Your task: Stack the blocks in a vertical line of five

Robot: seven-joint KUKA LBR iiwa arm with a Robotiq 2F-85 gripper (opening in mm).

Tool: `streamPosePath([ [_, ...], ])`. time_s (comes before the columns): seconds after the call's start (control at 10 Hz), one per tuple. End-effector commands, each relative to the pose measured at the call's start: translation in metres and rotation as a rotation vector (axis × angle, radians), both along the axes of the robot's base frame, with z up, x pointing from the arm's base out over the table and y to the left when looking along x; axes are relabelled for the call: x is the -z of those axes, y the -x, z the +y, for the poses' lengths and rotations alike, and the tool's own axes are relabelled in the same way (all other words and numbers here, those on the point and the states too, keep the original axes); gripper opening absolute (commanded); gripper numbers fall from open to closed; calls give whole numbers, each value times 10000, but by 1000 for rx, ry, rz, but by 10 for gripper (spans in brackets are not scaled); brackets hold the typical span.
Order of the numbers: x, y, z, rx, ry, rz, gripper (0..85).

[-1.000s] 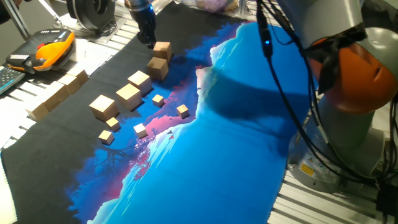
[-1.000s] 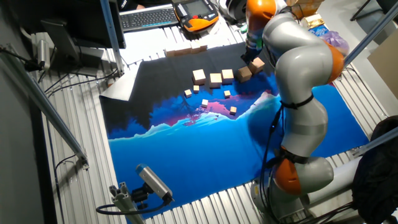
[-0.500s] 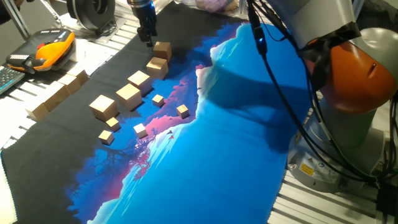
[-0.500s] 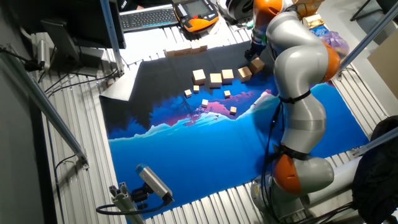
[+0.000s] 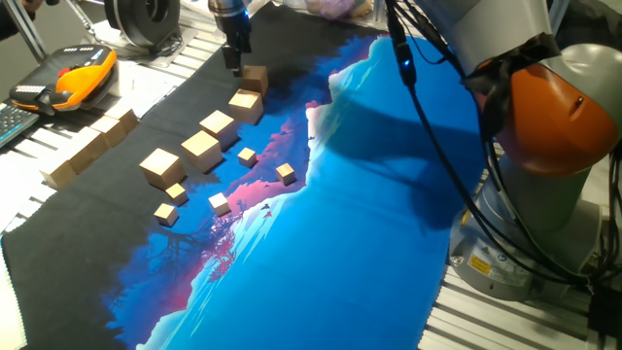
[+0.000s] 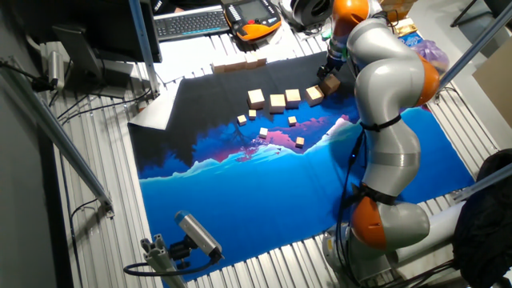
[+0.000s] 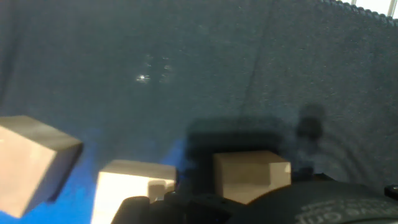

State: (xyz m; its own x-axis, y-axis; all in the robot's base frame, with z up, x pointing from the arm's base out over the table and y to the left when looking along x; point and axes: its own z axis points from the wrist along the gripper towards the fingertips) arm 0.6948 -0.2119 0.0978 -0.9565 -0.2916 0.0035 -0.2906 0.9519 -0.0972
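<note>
Five tan blocks lie in a loose diagonal row on the dark mat: the far one (image 5: 255, 77), then (image 5: 246, 105), (image 5: 218, 125), (image 5: 200, 148) and the near one (image 5: 160, 165). None is stacked on another. My gripper (image 5: 234, 66) hangs just left of the far block (image 6: 330, 83), fingers pointing down; how its jaws stand is not clear. From the other side the gripper (image 6: 327, 72) is partly hidden by the arm. In the hand view a block (image 7: 252, 174) sits low in the centre, with two more (image 7: 134, 185) (image 7: 34, 163) to its left.
Several tiny cubes (image 5: 247, 156) (image 5: 285, 173) (image 5: 220, 203) are scattered in front of the row. A row of wooden blocks lies at the mat's left edge. An orange pendant (image 5: 68, 78) and a keyboard (image 6: 192, 22) sit beyond the mat. The arm's base (image 5: 544, 146) stands at the right.
The gripper has shifted slightly right and away from the camera, closer beside the far block. The blocks have not moved.
</note>
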Motion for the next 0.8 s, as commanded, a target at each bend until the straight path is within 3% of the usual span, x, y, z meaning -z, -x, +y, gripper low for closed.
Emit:
streamPosePath([
  [0.0,25,1,-19,0,-2,-2,850],
  [0.4,190,23,-81,2,-15,-16,850],
  [0.5,230,44,-69,6,-18,-24,680],
  [0.7,279,69,-76,1,-22,-28,680],
])
